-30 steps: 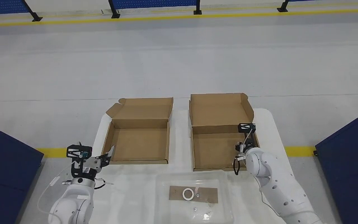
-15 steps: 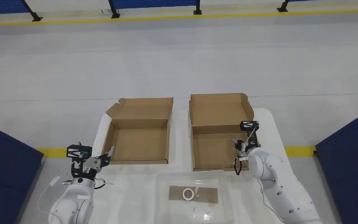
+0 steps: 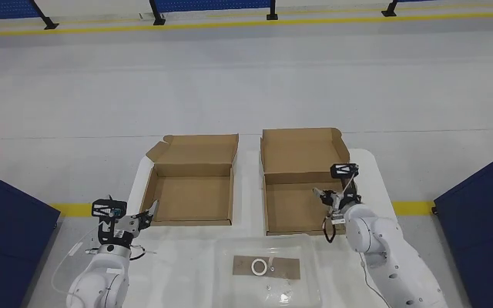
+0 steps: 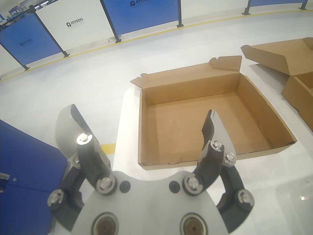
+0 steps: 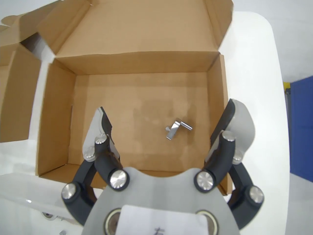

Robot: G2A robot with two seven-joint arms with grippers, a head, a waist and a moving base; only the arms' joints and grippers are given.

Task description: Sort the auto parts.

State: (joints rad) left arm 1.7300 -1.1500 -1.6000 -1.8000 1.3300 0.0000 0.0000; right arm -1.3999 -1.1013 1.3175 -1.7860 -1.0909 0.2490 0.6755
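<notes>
Sitting at the near edge of the white table (image 3: pixel 192 246) is a clear plastic tray (image 3: pixel 231 254), with a strip of brown card (image 3: pixel 285 266) laid in it and a white ring (image 3: pixel 260 267) resting on the strip. A few small bits (image 3: pixel 283 296) lie closer in; they may be metal parts, but they are too small to tell.

A little further out, the left gripper (image 4: pixel 142 111) hangs over the table just short of the near left corner of the left box (image 3: pixel 231 192). Its fingers are spread wide, with nothing between them.

Across from it, the right gripper (image 5: pixel 166 106) hangs above the near right part of the right box (image 5: pixel 215 79), and its fingers are spread apart too. The small metal part (image 5: pixel 177 129), a short silvery block with a pin sticking out, lies flat on the floor of that box. It sits below the gap between the fingers and touches neither, a bit nearer the finger on the outer-wall side. From the top view this gripper (image 3: pixel 323 199) sits just inside the box's right wall.

Both cardboard boxes stand side by side with a strip of table between them, and their lids are folded back away from the robot. Beyond the table lies pale floor, then a yellow line (image 3: pixel 231 25) and blue panels (image 4: pixel 137 3) on black stands.
</notes>
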